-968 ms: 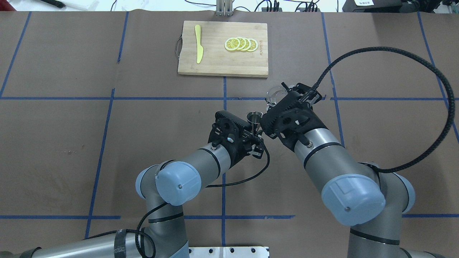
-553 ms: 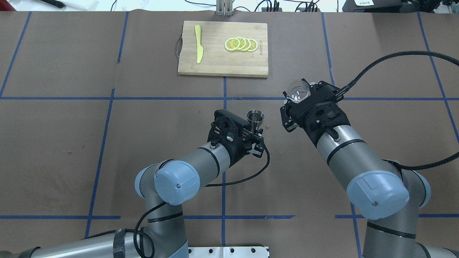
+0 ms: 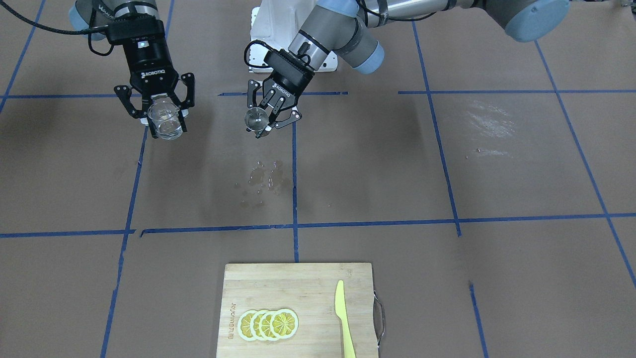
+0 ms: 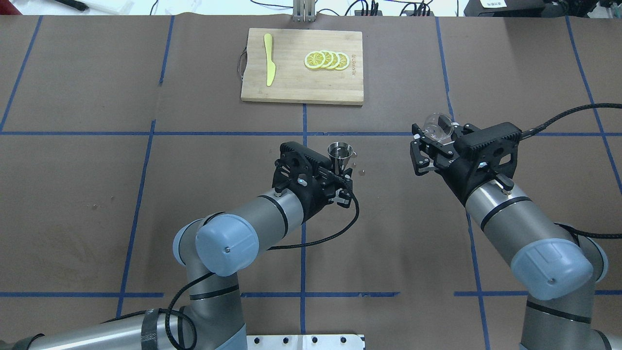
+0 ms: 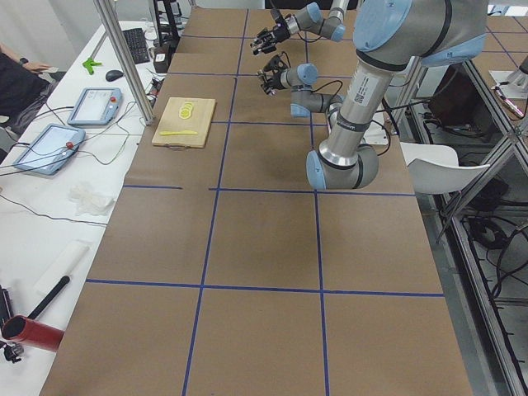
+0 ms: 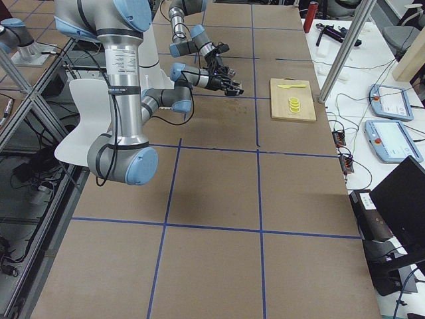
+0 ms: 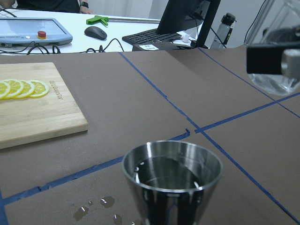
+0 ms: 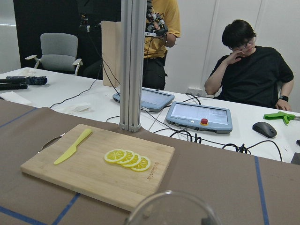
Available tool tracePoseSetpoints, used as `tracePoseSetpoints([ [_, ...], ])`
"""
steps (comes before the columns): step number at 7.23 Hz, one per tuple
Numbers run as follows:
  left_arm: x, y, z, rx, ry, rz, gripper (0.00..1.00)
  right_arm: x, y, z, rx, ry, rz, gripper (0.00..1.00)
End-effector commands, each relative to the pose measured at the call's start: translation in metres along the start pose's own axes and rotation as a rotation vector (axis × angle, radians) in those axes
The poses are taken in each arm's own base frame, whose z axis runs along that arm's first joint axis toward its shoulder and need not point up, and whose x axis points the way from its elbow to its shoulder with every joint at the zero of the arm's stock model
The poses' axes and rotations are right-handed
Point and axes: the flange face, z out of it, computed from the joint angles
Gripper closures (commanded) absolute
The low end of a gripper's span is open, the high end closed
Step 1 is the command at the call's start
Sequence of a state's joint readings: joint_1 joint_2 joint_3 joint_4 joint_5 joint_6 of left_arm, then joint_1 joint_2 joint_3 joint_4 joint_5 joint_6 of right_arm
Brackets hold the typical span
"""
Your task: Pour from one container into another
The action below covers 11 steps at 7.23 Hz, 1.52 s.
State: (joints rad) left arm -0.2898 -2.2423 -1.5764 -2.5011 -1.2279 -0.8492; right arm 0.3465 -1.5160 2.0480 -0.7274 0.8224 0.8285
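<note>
I logged the right gripper (image 4: 434, 139) pinching the glass (image 4: 437, 127) by its wall, off the table and roughly upright. The left gripper (image 4: 343, 174) was clamped low on the jigger (image 4: 341, 152), which had its long axis vertical, mouth up and liquid inside. The glass hung well apart from the jigger, on the robot's right. I noted droplets (image 3: 263, 180) on the paper under the jigger. My judgement was that any further pour needed the right arm to carry the glass leftward over the jigger's mouth.
</note>
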Motion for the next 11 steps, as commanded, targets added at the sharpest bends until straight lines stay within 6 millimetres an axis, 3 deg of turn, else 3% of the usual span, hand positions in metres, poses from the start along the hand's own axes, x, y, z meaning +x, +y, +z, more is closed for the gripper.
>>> tracePoseSetpoints([
  [1, -0.042, -0.003, -0.029, 0.071, -0.074, -0.098, 1.00, 0.017, 0.011, 0.006, -0.002, 0.024, 0.072, 1.00],
  [2, -0.061, -0.006, -0.035, 0.144, -0.143, -0.145, 1.00, 0.023, 0.019, 0.007, -0.014, 0.037, 0.111, 1.00],
  [3, -0.090, 0.005, -0.043, 0.213, -0.222, -0.238, 1.00, 0.027, 0.022, 0.007, -0.019, 0.042, 0.182, 1.00],
  [4, -0.122, 0.015, -0.055, 0.275, -0.307, -0.232, 1.00, 0.051, 0.039, 0.002, -0.046, 0.079, 0.154, 1.00],
  [5, -0.144, 0.019, -0.071, 0.336, -0.373, -0.211, 1.00, 0.063, 0.046, 0.002, -0.054, 0.100, 0.135, 1.00],
  [6, -0.165, 0.024, -0.088, 0.379, -0.426, -0.190, 1.00, 0.093, 0.059, 0.004, -0.066, 0.155, 0.098, 1.00],
  [7, -0.201, 0.039, -0.106, 0.438, -0.510, -0.178, 1.00, 0.099, 0.057, 0.005, -0.060, 0.167, 0.101, 1.00],
  [8, -0.223, 0.049, -0.117, 0.474, -0.544, -0.212, 1.00, 0.103, 0.060, 0.006, -0.062, 0.177, 0.095, 1.00],
  [9, -0.233, 0.053, -0.124, 0.502, -0.571, -0.199, 1.00, 0.107, 0.065, 0.009, -0.067, 0.187, 0.086, 1.00],
  [11, -0.271, 0.071, -0.144, 0.557, -0.670, -0.115, 1.00, 0.111, 0.074, 0.011, -0.076, 0.197, 0.078, 1.00],
])
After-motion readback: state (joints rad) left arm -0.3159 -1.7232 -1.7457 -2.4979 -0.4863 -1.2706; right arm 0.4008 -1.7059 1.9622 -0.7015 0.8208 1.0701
